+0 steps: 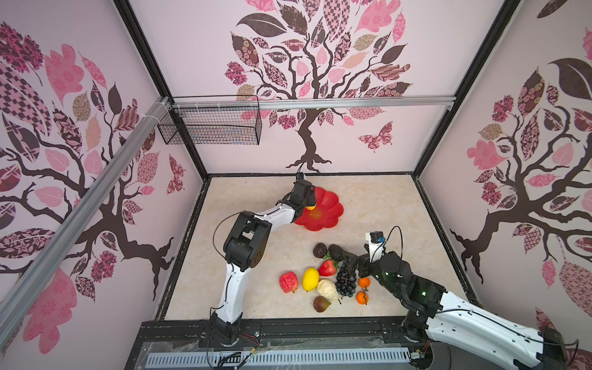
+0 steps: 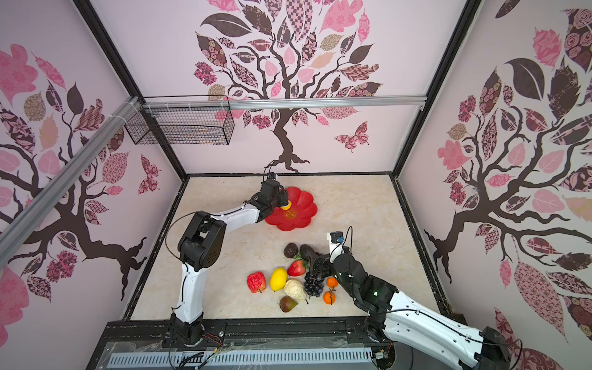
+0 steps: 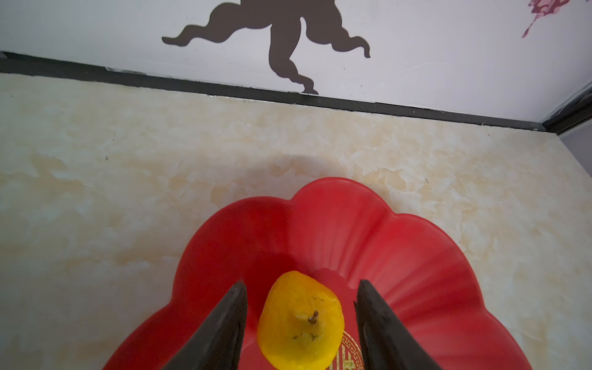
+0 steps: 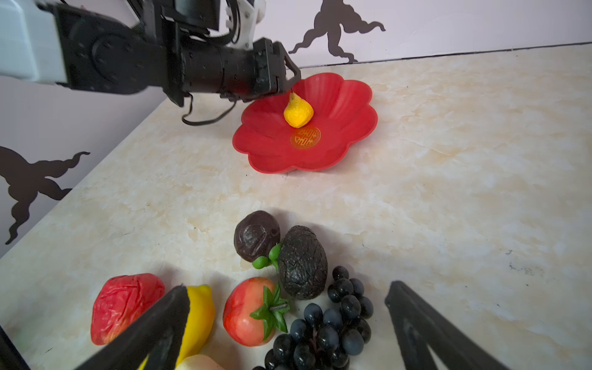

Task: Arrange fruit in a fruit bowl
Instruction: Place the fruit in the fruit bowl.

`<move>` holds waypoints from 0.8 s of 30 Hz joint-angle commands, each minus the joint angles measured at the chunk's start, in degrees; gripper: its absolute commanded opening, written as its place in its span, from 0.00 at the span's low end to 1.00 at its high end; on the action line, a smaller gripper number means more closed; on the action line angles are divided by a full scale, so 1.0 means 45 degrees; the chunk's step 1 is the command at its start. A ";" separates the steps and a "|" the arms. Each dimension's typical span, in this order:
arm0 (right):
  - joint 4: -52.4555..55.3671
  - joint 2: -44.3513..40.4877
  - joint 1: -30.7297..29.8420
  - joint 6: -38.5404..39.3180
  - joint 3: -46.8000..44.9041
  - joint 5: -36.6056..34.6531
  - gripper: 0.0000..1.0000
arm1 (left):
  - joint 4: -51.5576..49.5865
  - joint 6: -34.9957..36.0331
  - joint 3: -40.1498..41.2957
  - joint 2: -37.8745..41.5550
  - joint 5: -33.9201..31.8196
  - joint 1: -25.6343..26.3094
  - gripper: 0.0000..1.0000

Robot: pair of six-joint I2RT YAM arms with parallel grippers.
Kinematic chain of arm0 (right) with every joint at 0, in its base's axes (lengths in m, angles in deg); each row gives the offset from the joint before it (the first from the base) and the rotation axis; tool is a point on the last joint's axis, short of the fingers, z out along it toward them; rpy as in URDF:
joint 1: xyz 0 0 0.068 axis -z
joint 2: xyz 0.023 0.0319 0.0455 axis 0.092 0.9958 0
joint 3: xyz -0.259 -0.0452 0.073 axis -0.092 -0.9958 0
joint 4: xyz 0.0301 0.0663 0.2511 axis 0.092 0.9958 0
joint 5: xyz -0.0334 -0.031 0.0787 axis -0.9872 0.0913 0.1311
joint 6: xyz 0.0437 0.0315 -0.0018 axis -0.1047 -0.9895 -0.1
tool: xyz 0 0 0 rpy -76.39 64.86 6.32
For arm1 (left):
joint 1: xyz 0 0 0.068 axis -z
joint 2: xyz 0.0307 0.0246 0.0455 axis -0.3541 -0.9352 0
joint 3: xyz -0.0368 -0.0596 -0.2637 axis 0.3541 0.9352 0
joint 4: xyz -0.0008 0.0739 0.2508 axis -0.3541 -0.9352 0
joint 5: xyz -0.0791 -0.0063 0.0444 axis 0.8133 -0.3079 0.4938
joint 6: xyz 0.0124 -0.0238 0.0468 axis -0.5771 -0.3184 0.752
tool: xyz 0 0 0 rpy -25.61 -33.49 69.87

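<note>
**Pear down, pile next**

On the desk [image 1: 384,205], the red fruit bowl [image 1: 331,205] sits far, the loose fruit [image 1: 327,290] near. The left hand [image 3: 301,285] stands released, jaws clear either side of the yellow pear [image 3: 301,320] beside the gold mark [image 4: 305,137]. The right hand [image 4: 288,286] hangs spread over the pile; next, probably, descend and close. Only the right wrist view shows the pear upright.

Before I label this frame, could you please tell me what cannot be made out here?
- In both top views: pear mostly hidden under the left end effector.
- In both top views: right end effector blends into the dark avocado beside it.
- Right wrist view: cream knobbly piece cut off by the frame edge.
- Left wrist view: gold mark partly behind the pear and cut off.
</note>
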 commanded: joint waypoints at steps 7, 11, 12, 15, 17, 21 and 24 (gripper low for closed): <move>0.2684 0.1831 0.0443 -0.0615 0.1877 0.0669 1.00 | -0.3025 -0.0894 0.1047 0.3452 0.0675 -0.0220 0.69; 0.3348 0.2703 0.1739 -0.0586 0.2529 0.2720 1.00 | -0.3747 -0.2112 0.3051 0.5312 0.1739 -0.0461 0.71; 0.3429 0.2909 0.2029 -0.0544 0.2627 0.3128 1.00 | -0.3861 -0.2357 0.3646 0.5753 0.1909 -0.0467 0.71; 0.3629 0.3541 0.2173 -0.0230 0.3028 0.3474 1.00 | -0.3639 -0.2795 0.5484 0.7175 0.2677 -0.0466 0.70; 0.3759 0.4228 0.2178 -0.0033 0.3373 0.3602 0.99 | -0.2418 -0.2948 0.7331 0.8467 0.3287 -0.0371 0.70; 0.3933 0.5531 0.2265 0.0126 0.3918 0.3668 0.97 | -0.1142 -0.3192 0.9945 1.0857 0.3316 -0.0280 0.71; 0.3777 0.6251 0.2450 0.0233 0.4205 0.4048 0.95 | -0.1053 -0.3059 1.1268 1.2457 0.3096 -0.0260 0.72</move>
